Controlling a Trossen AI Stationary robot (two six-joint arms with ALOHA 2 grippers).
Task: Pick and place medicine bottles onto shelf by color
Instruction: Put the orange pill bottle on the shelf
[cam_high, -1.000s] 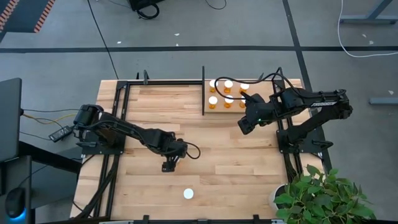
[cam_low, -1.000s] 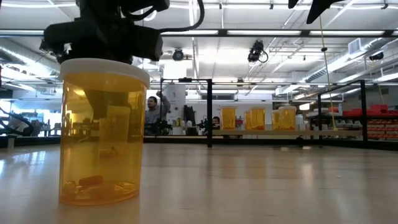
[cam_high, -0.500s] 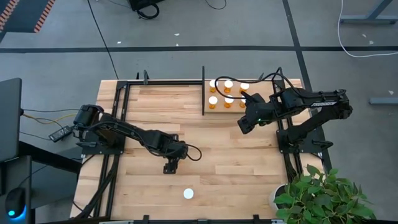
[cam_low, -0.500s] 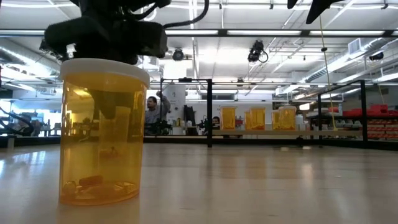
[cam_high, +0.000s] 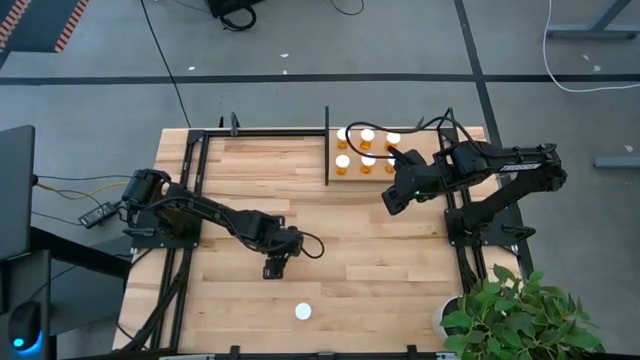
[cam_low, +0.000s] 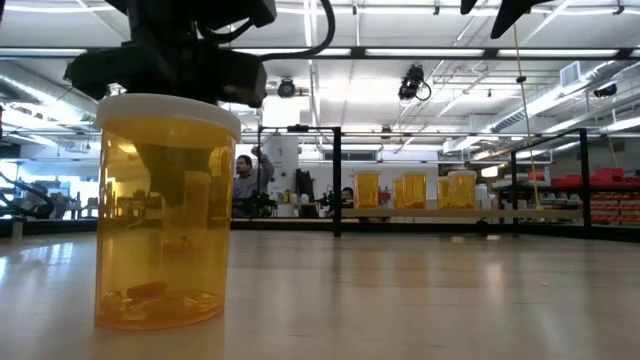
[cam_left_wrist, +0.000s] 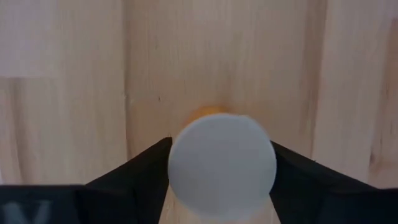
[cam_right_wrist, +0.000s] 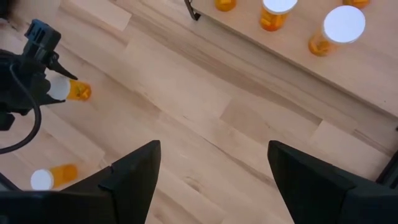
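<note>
Item: bottle (cam_left_wrist: 222, 163), upright on worktop (cam_high: 380, 260); my left hand (cam_left_wrist: 221, 177) straddled it, fingers apart. Close squarely below cap.

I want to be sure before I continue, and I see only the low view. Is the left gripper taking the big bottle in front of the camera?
Observer: No. The left gripper is farther back, mid-table; the near bottle stands apart from it.
Operator: Is another bottle there?
Observer: Yes. The left wrist view shows a second bottle directly at that gripper, white cap up.
Operator: Where is the right arm?
Observer: The right gripper hangs open beside the shelf, where other bottles stand.
</note>
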